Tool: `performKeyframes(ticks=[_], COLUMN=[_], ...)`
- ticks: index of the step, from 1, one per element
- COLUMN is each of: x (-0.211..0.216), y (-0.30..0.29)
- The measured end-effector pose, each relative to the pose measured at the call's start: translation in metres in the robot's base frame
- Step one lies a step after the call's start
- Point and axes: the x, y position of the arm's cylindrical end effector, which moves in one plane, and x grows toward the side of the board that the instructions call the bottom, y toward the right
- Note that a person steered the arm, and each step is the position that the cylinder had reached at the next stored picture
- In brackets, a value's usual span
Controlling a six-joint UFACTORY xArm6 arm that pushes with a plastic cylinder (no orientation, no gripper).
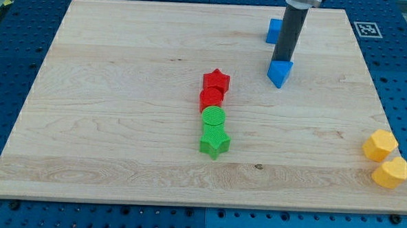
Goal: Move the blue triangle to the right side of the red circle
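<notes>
The blue triangle [279, 72] lies on the wooden board right of centre, toward the view's top. My tip [281, 62] stands at its top edge, touching or nearly touching it. The red circle [211, 99] sits near the board's middle, to the left of and below the triangle. The rod rises to the view's top and partly hides a second blue block [273, 30].
A red star [217, 80] touches the red circle's top. A green circle [214, 117] and a green star [215, 140] continue the column below it. Two yellow blocks [380, 145], [391, 172] sit at the board's right edge [389, 122].
</notes>
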Motion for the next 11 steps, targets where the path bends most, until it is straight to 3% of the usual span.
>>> performKeyframes(ticks=[2, 4, 8, 11], x=[0.004, 0.006, 0.039, 0.068], y=[0.005, -0.032, 0.017, 0.018])
